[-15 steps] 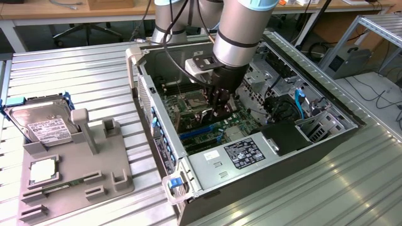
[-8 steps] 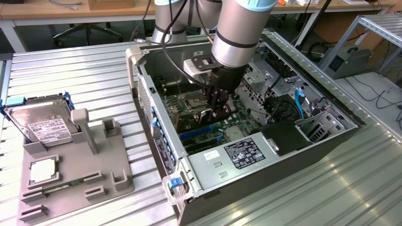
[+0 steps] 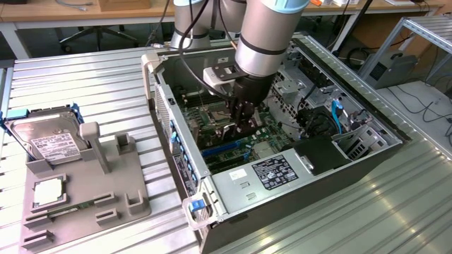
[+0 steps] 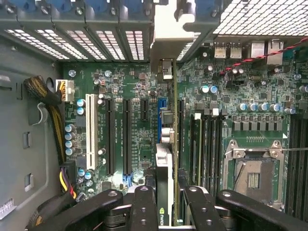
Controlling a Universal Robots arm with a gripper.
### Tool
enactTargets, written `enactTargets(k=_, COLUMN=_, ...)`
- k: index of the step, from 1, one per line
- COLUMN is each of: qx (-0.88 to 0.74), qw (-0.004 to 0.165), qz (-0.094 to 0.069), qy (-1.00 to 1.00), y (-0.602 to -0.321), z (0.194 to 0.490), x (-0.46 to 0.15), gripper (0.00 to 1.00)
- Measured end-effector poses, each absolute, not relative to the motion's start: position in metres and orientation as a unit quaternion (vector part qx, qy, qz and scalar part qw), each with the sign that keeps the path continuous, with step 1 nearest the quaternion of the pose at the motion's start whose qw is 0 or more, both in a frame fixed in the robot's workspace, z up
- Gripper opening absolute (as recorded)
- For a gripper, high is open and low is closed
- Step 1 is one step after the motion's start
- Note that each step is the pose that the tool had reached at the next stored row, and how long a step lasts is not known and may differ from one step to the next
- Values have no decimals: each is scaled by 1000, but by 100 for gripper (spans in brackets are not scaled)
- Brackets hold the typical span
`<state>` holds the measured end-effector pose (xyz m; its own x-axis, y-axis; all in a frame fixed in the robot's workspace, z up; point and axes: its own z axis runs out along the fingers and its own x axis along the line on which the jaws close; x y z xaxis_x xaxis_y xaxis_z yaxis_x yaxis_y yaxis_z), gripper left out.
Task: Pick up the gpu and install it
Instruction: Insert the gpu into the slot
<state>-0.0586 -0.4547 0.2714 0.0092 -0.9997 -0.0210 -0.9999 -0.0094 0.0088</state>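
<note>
The gpu (image 4: 167, 159) hangs edge-on between my fingers (image 4: 144, 207), its silver bracket (image 4: 166, 43) up against the slotted rear wall of the open computer case (image 3: 161, 100). My gripper (image 4: 166, 214) is shut on the card. It hangs just above the motherboard (image 4: 130, 91), over the blue expansion slot (image 4: 159, 115) between the long black slots and the memory banks. In the exterior view my gripper (image 3: 242, 120) reaches down inside the case with the dark gpu (image 3: 244, 129) just above the blue slots (image 3: 226, 149).
Inside the case are a power supply (image 3: 272, 172), a bare CPU socket (image 4: 252, 175) and a cable bundle (image 4: 48, 110). On the exterior view's left, a grey fixture (image 3: 106, 203) holds a hard drive (image 3: 50, 140), a chip (image 3: 50, 191) and a green memory stick (image 3: 67, 207).
</note>
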Motion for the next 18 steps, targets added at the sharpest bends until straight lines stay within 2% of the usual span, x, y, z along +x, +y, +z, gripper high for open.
enactTargets(k=18, qx=-710, qw=5, qz=10, qy=704, y=-457, z=271, x=-69, gripper=27)
